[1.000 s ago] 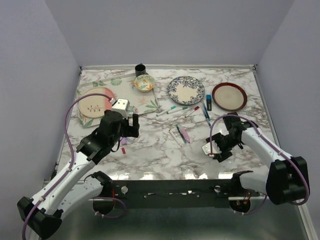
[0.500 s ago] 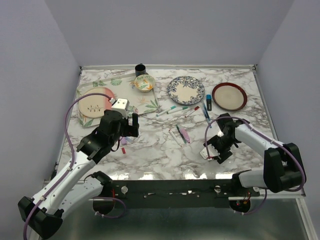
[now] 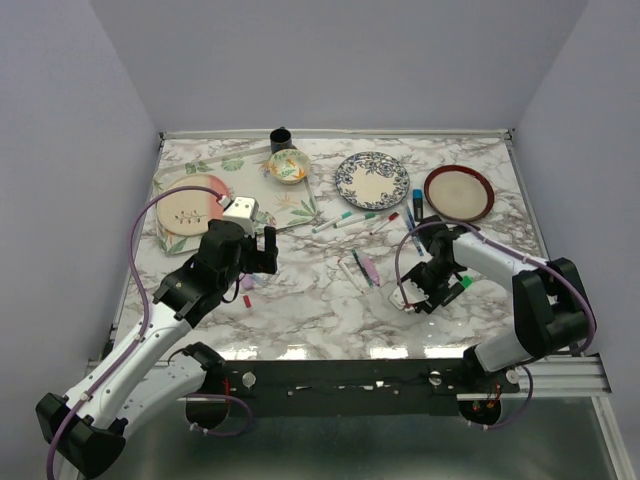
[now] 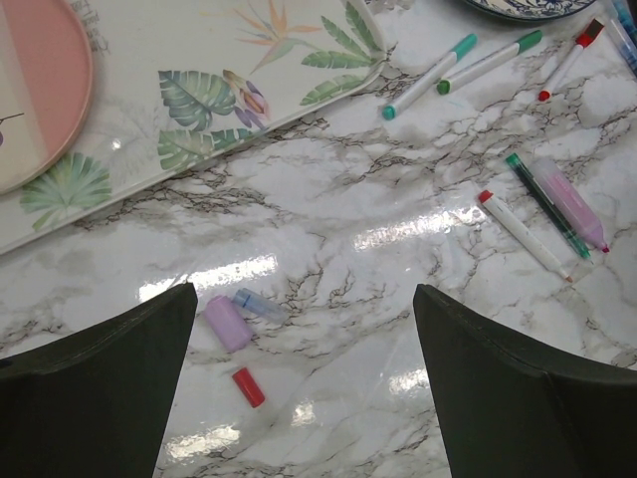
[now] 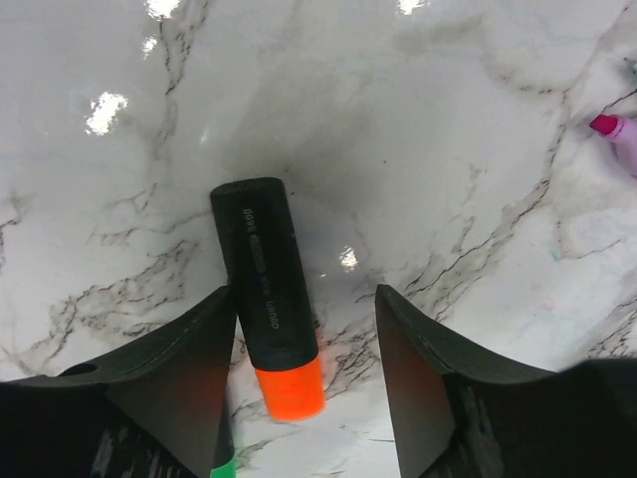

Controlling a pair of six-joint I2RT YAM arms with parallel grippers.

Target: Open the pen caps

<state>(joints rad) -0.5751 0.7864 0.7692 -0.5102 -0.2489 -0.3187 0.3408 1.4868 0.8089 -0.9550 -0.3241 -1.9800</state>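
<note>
Marble-patterned table (image 3: 320,310) is enclosed by plain lilac-grey walls (image 3: 330,60) at 9, 12 and 3 o'clock. Overhead glare (image 3: 300,352) is reflected along its 6 o'clock edge.

Left arm (image 3: 150,345): white link shells, black joints, black wrist, small white camera block (image 3: 240,210) on top. Right arm (image 3: 500,265): same white-and-black build, bulky black elbow. Lilac cable (image 3: 134,250) loops along each arm. Matte dark wedge-shaped gripper fingers (image 4: 100,398). Black base rail (image 3: 340,385) joins both.
</note>
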